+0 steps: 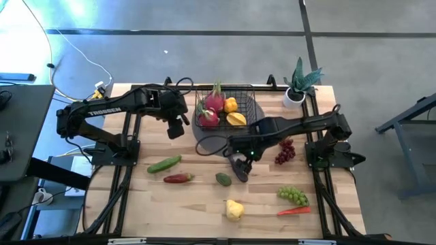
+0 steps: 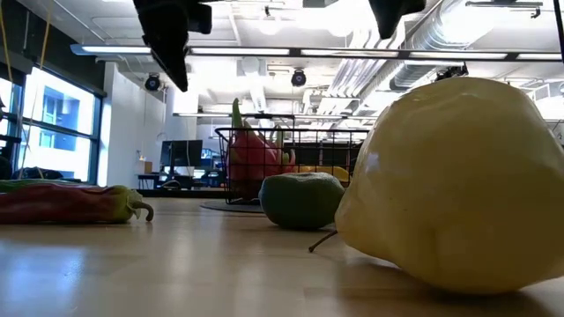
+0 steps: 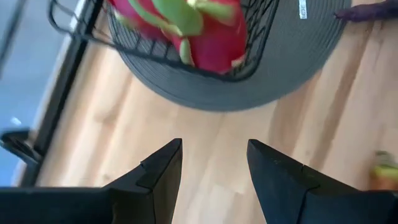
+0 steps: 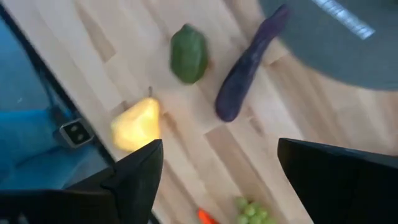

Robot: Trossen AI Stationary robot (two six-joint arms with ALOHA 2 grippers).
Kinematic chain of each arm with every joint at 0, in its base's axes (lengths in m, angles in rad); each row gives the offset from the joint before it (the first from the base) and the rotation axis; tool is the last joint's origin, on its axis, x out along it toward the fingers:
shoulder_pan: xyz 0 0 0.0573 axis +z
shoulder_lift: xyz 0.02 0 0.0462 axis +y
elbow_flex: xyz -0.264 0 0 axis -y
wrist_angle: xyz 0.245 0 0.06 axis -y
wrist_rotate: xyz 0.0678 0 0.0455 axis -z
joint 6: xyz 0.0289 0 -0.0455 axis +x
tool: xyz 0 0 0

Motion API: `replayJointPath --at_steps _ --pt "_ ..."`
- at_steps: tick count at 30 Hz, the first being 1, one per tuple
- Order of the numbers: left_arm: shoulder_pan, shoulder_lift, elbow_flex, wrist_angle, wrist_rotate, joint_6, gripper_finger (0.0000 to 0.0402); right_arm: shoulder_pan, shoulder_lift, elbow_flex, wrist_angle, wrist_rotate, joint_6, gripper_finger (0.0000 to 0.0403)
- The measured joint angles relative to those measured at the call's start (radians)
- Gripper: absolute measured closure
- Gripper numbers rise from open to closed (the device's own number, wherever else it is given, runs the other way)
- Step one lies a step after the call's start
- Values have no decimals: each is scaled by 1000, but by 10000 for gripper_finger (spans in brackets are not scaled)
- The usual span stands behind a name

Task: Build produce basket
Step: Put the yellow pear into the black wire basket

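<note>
Table (image 1: pixel 204 204) carries basket (image 1: pixel 252 95) on mat (image 1: pixel 204 139); right gripper (image 1: pixel 240 170), fingers apart and empty, above eggplant (image 4: pixel 249 62); left gripper (image 1: pixel 176 128) likewise parted, empty.

High view straight down over table (image 1: pixel 204 204); low view level, v. near pear (image 2: pixel 458 185); both share basket (image 1: pixel 253 102).

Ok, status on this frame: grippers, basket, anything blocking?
Left gripper open, empty, beside the basket. Right gripper open, empty, above the eggplant. Basket holds dragon fruits and yellow pieces. Nothing in the way.
</note>
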Motion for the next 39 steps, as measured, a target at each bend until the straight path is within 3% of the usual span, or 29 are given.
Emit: replayJointPath --at_steps 7,31,39 --pt "-31 1 0 -40 104 -130 229 48 24 0 46 -69 56 104" --pt "-307 1 1 -146 105 -201 229 179 204 0 252 -95 410 105" --pt "-440 -37 -29 -141 99 -307 229 188 274 0 324 -94 497 105"
